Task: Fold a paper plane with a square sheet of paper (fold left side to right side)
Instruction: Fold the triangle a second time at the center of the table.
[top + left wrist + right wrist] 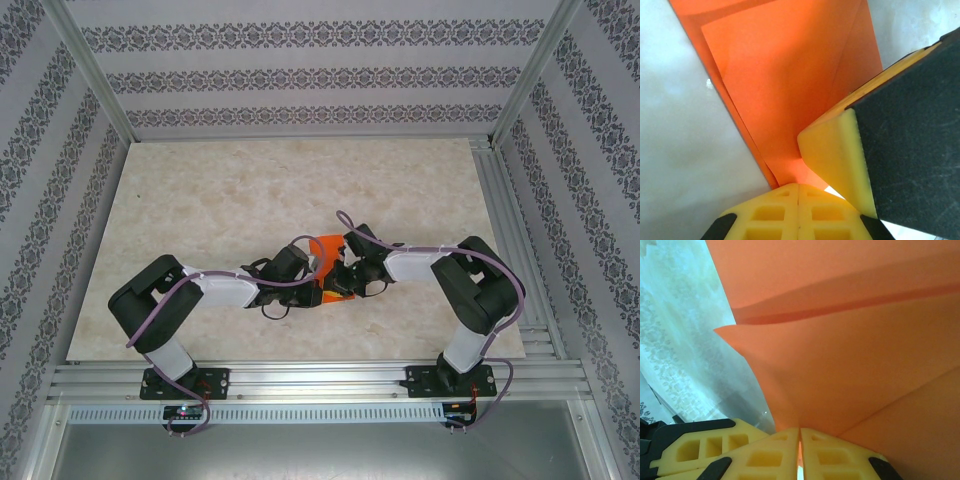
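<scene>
Orange sheet (322, 249): folded, held over the middle of the table (220, 200), pinched between both grippers. Left gripper (798, 197): pads pressed together on a narrow folded end, with layers fanning away from it. Right gripper (800, 439): pads likewise clamped on a folded edge, just beside the left one. Room: bare marbled surface open to left, right and far side. Surroundings: patterned walls (300, 75); metal rail (320, 378) along the near edge; both arms crowd the sheet.
</scene>
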### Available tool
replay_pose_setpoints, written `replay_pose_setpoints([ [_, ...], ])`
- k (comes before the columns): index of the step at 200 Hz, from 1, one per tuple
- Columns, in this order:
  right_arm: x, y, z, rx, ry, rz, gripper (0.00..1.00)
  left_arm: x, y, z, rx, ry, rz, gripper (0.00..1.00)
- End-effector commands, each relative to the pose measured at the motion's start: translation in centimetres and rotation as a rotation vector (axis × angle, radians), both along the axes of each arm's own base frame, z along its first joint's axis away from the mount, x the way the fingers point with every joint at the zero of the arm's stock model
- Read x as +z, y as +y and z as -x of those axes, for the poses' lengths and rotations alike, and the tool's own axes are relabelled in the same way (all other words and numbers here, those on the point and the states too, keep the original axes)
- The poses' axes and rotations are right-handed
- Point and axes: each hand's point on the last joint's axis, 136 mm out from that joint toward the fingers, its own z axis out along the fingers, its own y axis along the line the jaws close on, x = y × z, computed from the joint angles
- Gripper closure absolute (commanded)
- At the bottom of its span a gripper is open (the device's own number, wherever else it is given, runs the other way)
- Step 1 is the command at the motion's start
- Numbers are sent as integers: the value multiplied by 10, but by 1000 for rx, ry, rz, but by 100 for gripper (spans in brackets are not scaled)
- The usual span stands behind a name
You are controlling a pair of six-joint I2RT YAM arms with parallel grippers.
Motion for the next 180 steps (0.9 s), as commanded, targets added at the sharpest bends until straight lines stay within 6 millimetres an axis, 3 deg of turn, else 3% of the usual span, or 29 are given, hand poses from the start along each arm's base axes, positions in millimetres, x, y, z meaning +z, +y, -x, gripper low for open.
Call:
replay_pose_setpoints([
  [1, -13, -13, 2, 11, -4, 101, 89, -20, 17, 6, 6, 14, -114, 92],
  [78, -3, -44, -29, -38, -80, 170, 89, -25, 20, 11, 1, 25, -122, 93],
  [122, 24, -25, -32, -23, -138, 75, 88, -20, 18, 10, -4, 11, -116, 93],
  [150, 21, -9, -31, -10, -124, 33, 88, -19, 18, 10, -6, 10, -117, 93],
  [180, 10, -6, -38, -8, -119, 51, 89, -19, 18, 11, -9, 8, -120, 93],
])
